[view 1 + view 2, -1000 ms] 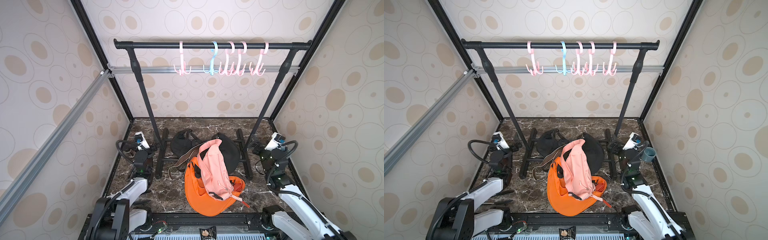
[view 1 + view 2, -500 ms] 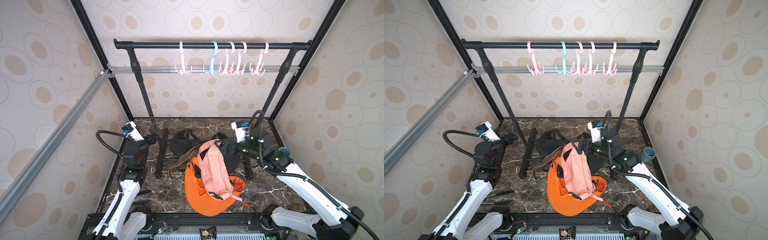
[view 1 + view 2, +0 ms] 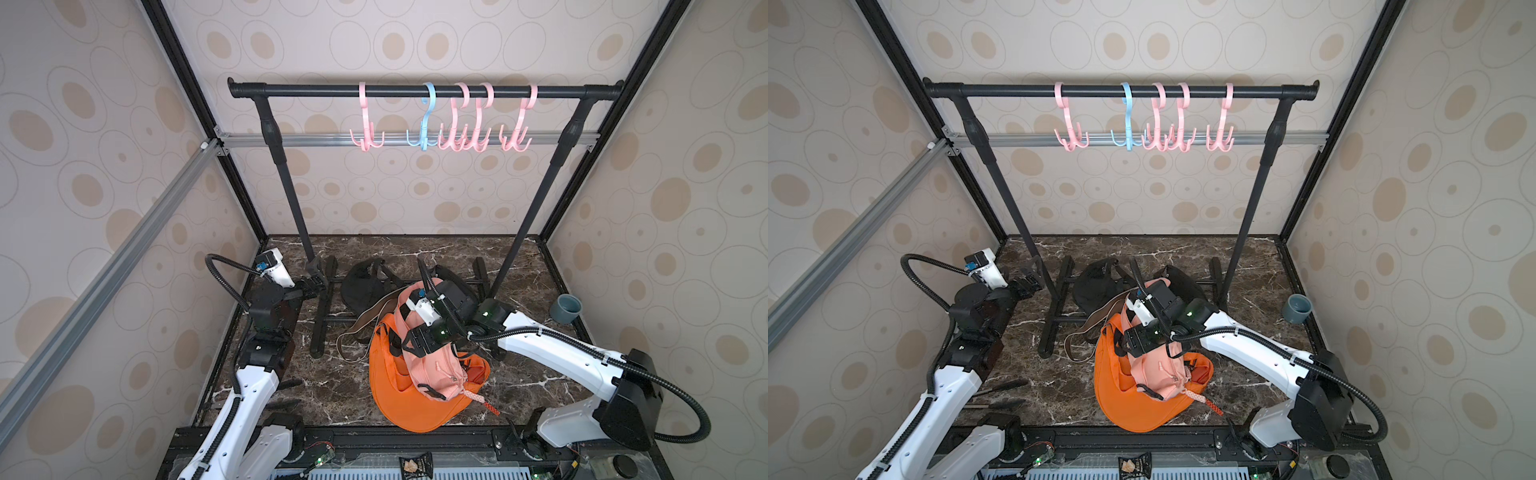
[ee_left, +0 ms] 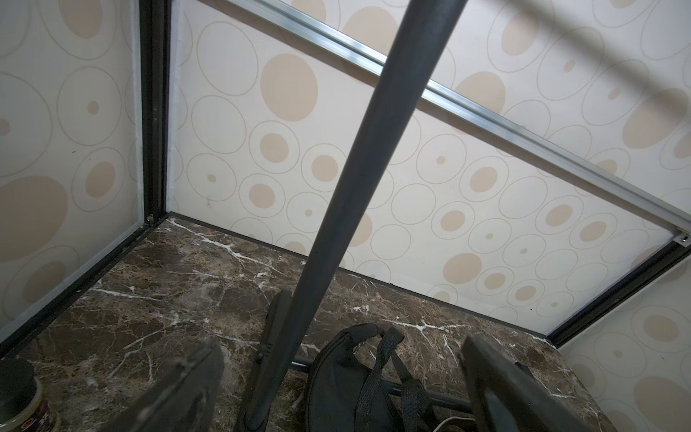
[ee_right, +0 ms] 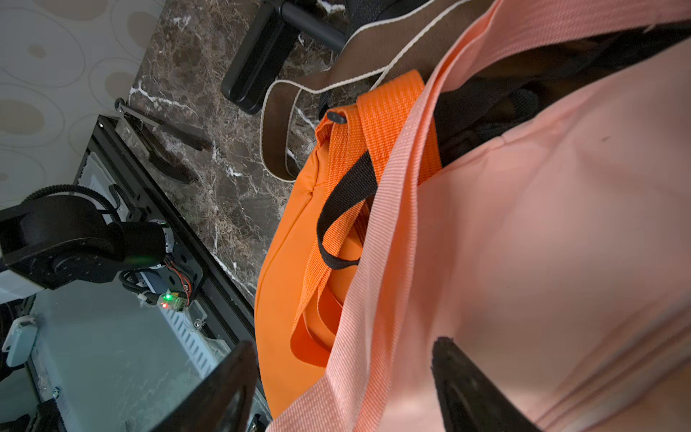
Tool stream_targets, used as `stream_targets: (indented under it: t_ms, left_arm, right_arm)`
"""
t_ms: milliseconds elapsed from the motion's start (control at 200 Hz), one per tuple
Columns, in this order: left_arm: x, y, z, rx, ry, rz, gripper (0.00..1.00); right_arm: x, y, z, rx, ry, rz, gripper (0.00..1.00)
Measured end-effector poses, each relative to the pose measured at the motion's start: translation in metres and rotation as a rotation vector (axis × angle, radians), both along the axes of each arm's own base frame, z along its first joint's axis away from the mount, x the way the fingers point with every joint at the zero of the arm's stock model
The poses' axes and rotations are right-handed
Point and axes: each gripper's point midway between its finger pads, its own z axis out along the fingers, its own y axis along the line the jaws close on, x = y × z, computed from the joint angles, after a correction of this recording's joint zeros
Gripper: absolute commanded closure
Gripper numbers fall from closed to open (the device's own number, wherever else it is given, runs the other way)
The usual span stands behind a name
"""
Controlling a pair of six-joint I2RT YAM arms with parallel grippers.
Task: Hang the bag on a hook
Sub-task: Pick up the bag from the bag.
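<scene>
The rack [image 3: 307, 90] stood at twelve o'clock; the pink bag [image 3: 436, 365] lay atop the orange bag [image 3: 407, 409] at six. Its strap [image 5: 377, 262] ran lengthwise between the open jaws of the right gripper [image 5: 344, 346], seemingly untouched; the left gripper [image 4: 342, 342], open, hung at nine.

Grey cup [image 3: 565, 308], marble floor [image 3: 324, 390], circle-patterned walls [image 3: 415, 187]

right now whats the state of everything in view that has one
pink bag, lying on the orange bag, not hung
orange bag, slumped on the floor
black bag, lying by the rack's base
hooks, all five on the rail, empty
left hand, open, empty
right hand, open, fingers either side of the pink strap
</scene>
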Motion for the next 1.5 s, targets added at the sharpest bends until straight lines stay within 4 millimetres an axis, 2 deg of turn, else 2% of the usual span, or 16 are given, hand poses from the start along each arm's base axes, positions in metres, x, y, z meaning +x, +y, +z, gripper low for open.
stream_targets:
  t_ms: [120, 185, 280, 335, 475, 560, 730, 825, 940, 1060, 1180, 1340, 1501]
  left_arm:
    - [0.002, -0.002, -0.005, 0.001, 0.015, -0.011, 0.00]
    - [0.002, -0.003, -0.005, 0.001, 0.015, -0.014, 0.00]
    - [0.002, -0.004, -0.005, 0.001, 0.015, -0.020, 0.00]
    - [0.002, -0.006, -0.005, 0.001, 0.016, -0.025, 0.00]
    - [0.002, -0.010, -0.005, 0.006, 0.014, -0.047, 0.00]
    - [0.002, -0.019, -0.003, 0.014, 0.002, -0.094, 0.00]
    - [-0.008, -0.057, 0.019, 0.051, -0.103, -0.273, 0.00]
    - [-0.029, -0.086, 0.039, 0.083, -0.234, -0.421, 0.00]
    - [-0.063, -0.123, 0.045, 0.130, -0.377, -0.615, 0.01]
    - [-0.099, -0.167, 0.032, 0.182, -0.458, -0.827, 0.01]
    - [-0.123, -0.202, 0.020, 0.258, -0.502, -0.971, 0.00]
    - [-0.142, -0.240, 0.006, 0.362, -0.525, -1.085, 0.00]
    - [-0.141, -0.267, -0.009, 0.426, -0.526, -1.130, 0.00]
  right_arm:
    - [-0.001, 0.002, -0.015, -0.032, 0.031, 0.017, 0.32]
    - [-0.001, 0.003, -0.025, -0.052, 0.050, 0.025, 0.39]
    - [-0.003, 0.004, -0.035, -0.077, 0.069, 0.042, 0.63]
    - [-0.004, 0.004, -0.036, -0.077, 0.078, 0.040, 0.73]
    - [-0.006, 0.008, -0.018, -0.064, 0.051, 0.069, 1.00]
    - [-0.008, 0.010, 0.010, -0.034, -0.002, 0.099, 1.00]
    - [-0.020, 0.004, 0.099, 0.084, -0.168, 0.157, 1.00]
    - [-0.029, -0.006, 0.143, 0.138, -0.249, 0.183, 1.00]
    - [-0.042, -0.019, 0.181, 0.175, -0.314, 0.221, 1.00]
    - [-0.053, -0.029, 0.203, 0.185, -0.346, 0.256, 1.00]
    - [-0.060, -0.034, 0.212, 0.187, -0.352, 0.286, 1.00]
    - [-0.065, -0.038, 0.216, 0.183, -0.347, 0.301, 1.00]
    - [-0.071, -0.040, 0.234, 0.215, -0.368, 0.314, 1.00]
